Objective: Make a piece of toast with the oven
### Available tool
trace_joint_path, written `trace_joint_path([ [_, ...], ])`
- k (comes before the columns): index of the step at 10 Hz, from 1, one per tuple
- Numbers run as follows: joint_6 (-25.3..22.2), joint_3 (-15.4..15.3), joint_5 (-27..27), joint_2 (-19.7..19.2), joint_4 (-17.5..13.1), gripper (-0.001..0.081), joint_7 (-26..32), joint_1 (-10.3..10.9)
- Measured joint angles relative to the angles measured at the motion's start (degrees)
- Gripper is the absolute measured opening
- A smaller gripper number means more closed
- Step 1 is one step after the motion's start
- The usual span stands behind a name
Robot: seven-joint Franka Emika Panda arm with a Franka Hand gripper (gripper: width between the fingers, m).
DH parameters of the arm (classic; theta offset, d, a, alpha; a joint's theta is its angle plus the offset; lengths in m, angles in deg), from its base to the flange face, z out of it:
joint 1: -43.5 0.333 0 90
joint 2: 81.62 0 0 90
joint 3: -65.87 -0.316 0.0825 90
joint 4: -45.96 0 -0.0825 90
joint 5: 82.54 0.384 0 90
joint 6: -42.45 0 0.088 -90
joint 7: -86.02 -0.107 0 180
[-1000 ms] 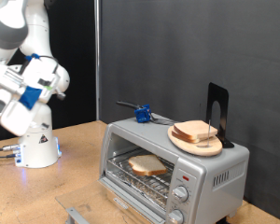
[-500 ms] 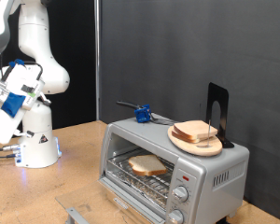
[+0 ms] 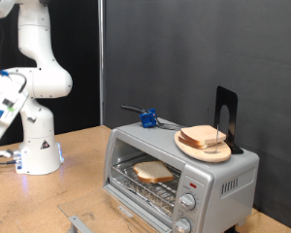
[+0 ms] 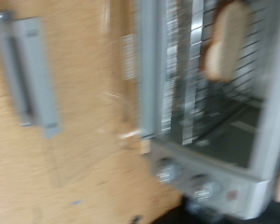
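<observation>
The silver oven (image 3: pixel 223 175) stands at the exterior view's lower right with its glass door folded down. The piece of toast (image 3: pixel 153 172) lies on the wire rack inside. In the wrist view the oven (image 4: pixel 159 93) shows blurred, with the toast (image 4: pixel 224 42) on the rack, the open glass door (image 4: pixel 112 84), its handle (image 4: pixel 33 75) and two knobs (image 4: pixel 166 171). The arm's hand (image 3: pixel 2 102) is at the exterior view's left edge, far from the oven. The gripper's fingers show only in the exterior view, at its left edge.
A plate with stacked bread slices (image 3: pixel 206 140) sits on top of the oven, beside a black stand (image 3: pixel 225 115) and a blue object (image 3: pixel 146 118). The robot's white base (image 3: pixel 37 146) stands on the wooden table at the left. A dark curtain forms the back.
The arm's hand has swung to the exterior view's left, farther from the oven, and is now partly off the frame. Oven, toast and plate have not moved.
</observation>
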Motion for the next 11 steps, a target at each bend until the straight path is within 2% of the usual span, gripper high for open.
trace_joint_path([
  [1,1.92,-0.63,0.94,-2.71,-1.35,0.0809,0.25,0.30],
  [2,1.23,-0.58,0.92,-2.61,-1.30,0.0809,0.25,0.22],
  [3,-2.97,-0.09,-1.42,-2.58,-1.66,0.0809,-0.44,0.02],
  [4,-7.31,0.27,-5.97,-2.87,-2.69,0.0809,-3.11,-0.41],
  [5,-8.28,0.15,-10.00,-3.84,-4.07,0.0809,-5.81,-0.43],
  [6,-7.42,-0.38,-11.20,-5.69,-5.39,0.0809,-7.50,-0.27],
  [8,-2.81,-1.92,-8.94,-10.95,-7.52,0.0809,-7.53,0.52],
  [11,-0.38,-4.44,-3.65,-17.65,-9.12,0.0809,-3.88,1.13],
])
